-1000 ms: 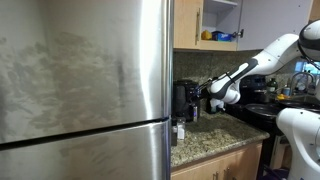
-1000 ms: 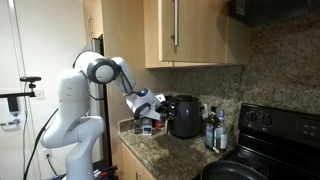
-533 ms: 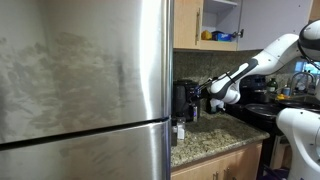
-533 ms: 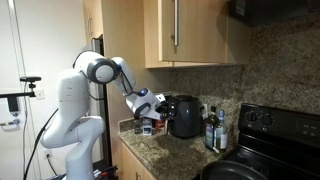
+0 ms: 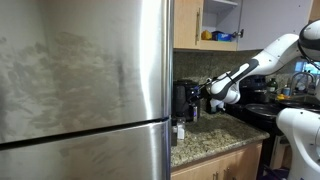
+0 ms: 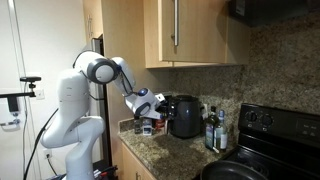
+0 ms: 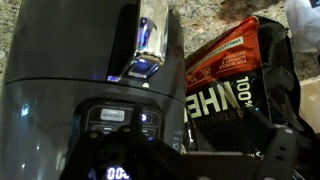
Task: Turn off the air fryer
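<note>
The air fryer (image 6: pixel 183 115) is a tall black appliance with rounded edges that stands on the granite counter. It also shows as a dark box next to the fridge in an exterior view (image 5: pixel 185 100). In the wrist view the air fryer (image 7: pixel 70 90) fills the left side, and its control panel (image 7: pixel 118 122) and a blue digit display (image 7: pixel 118 173) are lit. My gripper (image 6: pixel 150 104) hovers close in front of the fryer's upper front, as both exterior views show (image 5: pixel 213 97). Its fingers are dark shapes along the bottom edge of the wrist view (image 7: pixel 215 165), and they are open.
A black and red protein powder bag (image 7: pixel 240 85) stands right beside the fryer. The stainless steel fridge (image 5: pixel 85 90) fills one side. Bottles (image 6: pixel 212 130) and a black stove (image 6: pixel 270 135) lie past the fryer. Wooden cabinets (image 6: pixel 185 30) hang above the counter.
</note>
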